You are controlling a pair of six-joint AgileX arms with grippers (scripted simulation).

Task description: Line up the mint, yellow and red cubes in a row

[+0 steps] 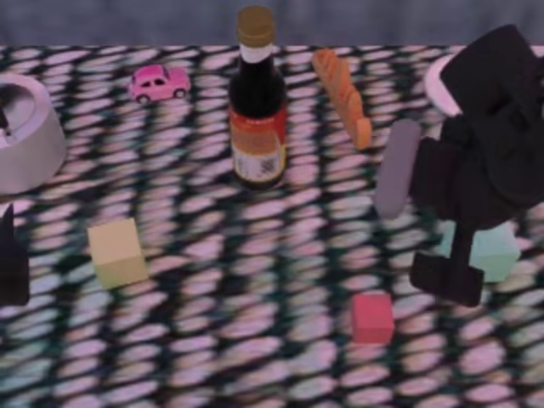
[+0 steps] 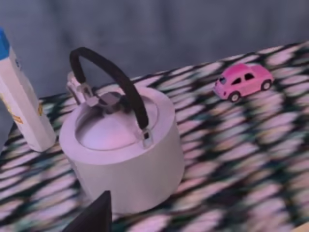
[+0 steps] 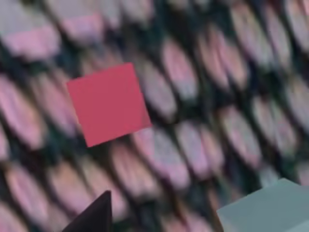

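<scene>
Your right gripper hangs over the mint cube at the counter's right side; whether its fingers are open or closed cannot be told. The red cube sits near it toward the middle, and the yellow cube lies well apart at the left. Your left arm is parked at the left edge. A careless descent could nudge the mint cube into the red one.
</scene>
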